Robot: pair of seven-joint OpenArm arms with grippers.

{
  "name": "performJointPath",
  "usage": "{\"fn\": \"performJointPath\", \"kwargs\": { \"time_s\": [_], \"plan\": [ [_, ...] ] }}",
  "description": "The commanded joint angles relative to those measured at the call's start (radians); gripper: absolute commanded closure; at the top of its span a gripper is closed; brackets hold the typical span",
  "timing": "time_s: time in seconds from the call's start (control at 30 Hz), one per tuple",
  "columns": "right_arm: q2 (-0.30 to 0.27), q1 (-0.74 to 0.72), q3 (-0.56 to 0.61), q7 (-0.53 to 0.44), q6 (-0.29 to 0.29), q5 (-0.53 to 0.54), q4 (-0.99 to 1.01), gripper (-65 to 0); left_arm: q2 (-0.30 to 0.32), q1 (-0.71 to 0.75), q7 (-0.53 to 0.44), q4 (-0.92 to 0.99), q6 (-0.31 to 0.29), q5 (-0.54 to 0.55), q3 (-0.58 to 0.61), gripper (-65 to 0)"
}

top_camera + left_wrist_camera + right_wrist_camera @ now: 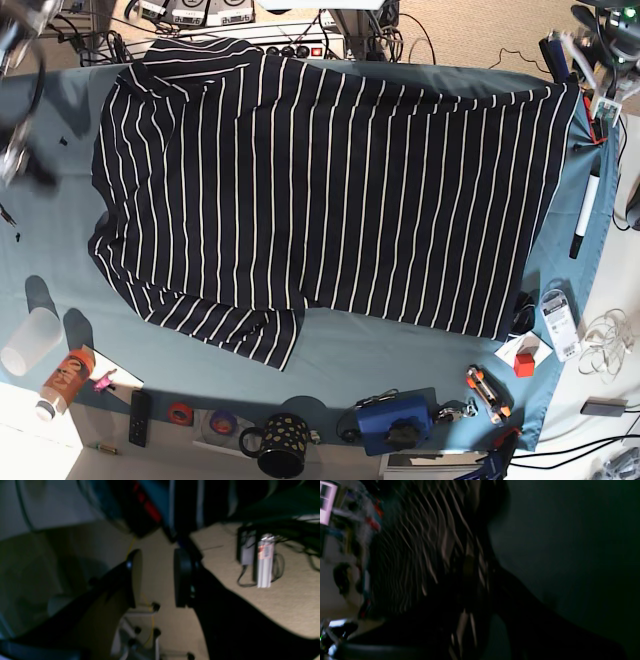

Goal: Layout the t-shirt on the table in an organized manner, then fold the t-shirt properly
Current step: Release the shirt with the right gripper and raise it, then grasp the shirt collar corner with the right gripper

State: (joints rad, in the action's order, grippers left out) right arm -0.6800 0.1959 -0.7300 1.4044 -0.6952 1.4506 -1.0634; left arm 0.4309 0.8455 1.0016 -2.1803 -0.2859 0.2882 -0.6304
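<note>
The striped t-shirt (330,190) spreads across the middle of the surface (400,355). Our left gripper (156,578) is open and empty; our right gripper (480,587)'s hold is unclear. Pulling one corner alone could skew it.

Navy-black t-shirt (330,200), white-striped: spread unfolded, edges partly creased, flat across the teal-blue cloth-covered surface (390,355).
</note>
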Motion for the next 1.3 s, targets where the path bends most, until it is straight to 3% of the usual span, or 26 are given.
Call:
{"fn": "performJointPath", "kwargs": {
  "time_s": [0.0,0.2,0.37,0.47,0.63,0.83,1.03,1.27],
  "plan": [
    [-0.023,0.042,-0.007,-0.008,-0.003,0.033,-0.031,-9.9,0.015,0.023,-0.007,-0.016,0.016,-0.024,-0.010,-22.0],
    [0.097,0.318,-0.007,-0.008,-0.003,0.033,-0.238,-9.9,0.015,0.077,-0.006,-0.016,0.088,-0.102,-0.010,-22.0],
    [0.201,0.504,-0.007,-0.008,-0.003,0.033,-0.523,-9.9,0.015,0.079,-0.007,-0.016,0.095,-0.113,-0.010,-22.0],
    [0.224,0.576,-0.005,-0.008,-0.003,0.019,-0.658,-10.0,0.015,0.079,-0.007,-0.016,0.095,-0.113,-0.010,-22.0],
    [0.222,0.658,-0.004,-0.008,-0.003,-0.011,-0.739,-27.2,0.015,0.079,-0.007,-0.015,0.095,-0.113,-0.010,-22.0],
    [0.227,0.671,-0.004,-0.008,-0.003,-0.042,-0.730,-28.1,0.015,0.071,-0.008,-0.015,0.095,-0.113,-0.010,-22.0],
    [0.315,0.578,-0.004,-0.008,-0.003,-0.248,-0.723,-28.1,0.015,0.068,-0.015,-0.015,0.091,-0.113,-0.010,-22.0],
    [0.342,0.518,-0.004,-0.008,-0.003,-0.237,-0.723,-28.1,0.015,0.068,-0.016,-0.015,0.107,-0.113,-0.010,-22.0]
  ]
}}
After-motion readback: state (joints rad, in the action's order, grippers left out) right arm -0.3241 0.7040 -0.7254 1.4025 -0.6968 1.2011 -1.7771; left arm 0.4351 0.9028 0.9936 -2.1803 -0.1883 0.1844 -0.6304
